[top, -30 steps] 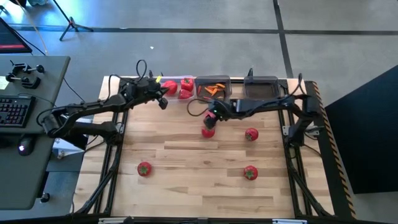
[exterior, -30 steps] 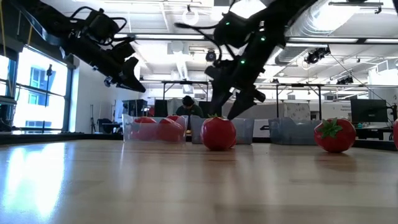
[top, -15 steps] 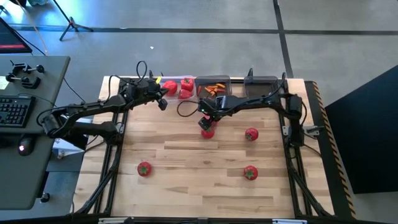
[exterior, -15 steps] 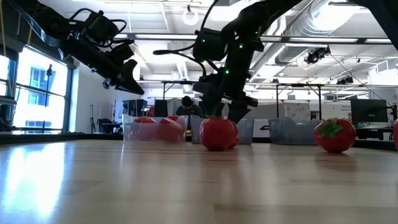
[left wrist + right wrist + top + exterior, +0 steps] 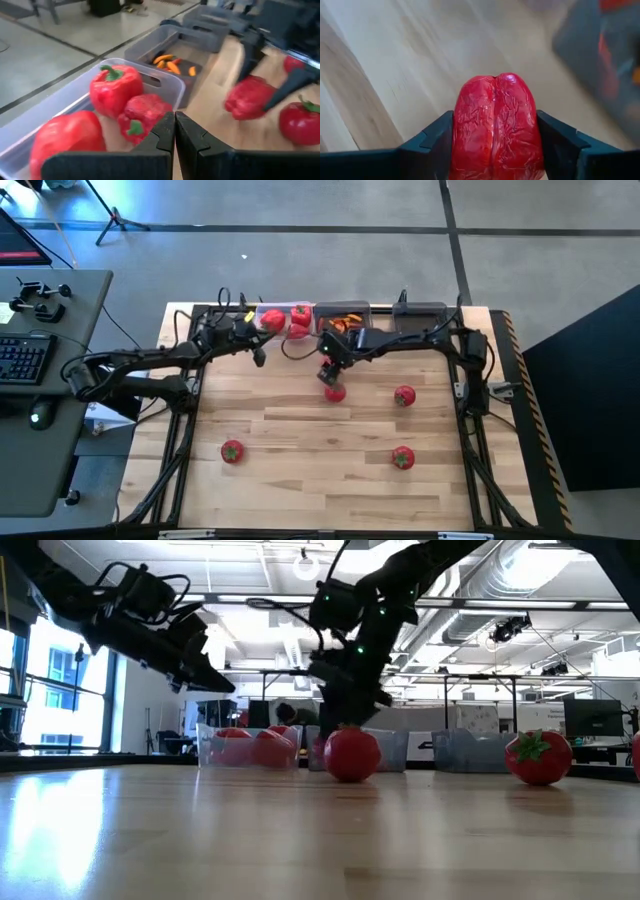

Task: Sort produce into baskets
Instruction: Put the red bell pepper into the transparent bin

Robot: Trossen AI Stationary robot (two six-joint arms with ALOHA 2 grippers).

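Left wrist view over the clear bin of red peppers.

Shows the left gripper [image 5: 174, 131] with fingers pressed together, empty, above the clear basket [image 5: 165, 82]. Holds three red bell peppers [image 5: 116, 92] inside. Beside it, a dark grey basket [image 5: 165, 41] with orange carrot pieces [image 5: 169, 63], then a second grey basket [image 5: 215, 20]. Farther off, the right gripper [image 5: 267, 80] straddling a lumpy red pepper [image 5: 248, 97] on the wooden table [image 5: 215, 127], a tomato [image 5: 301, 121] just beside.

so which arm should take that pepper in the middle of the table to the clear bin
Right. The right gripper already brackets the red pepper, a finger on each side. The left gripper is shut and empty, hovering by the clear bin that holds three peppers.
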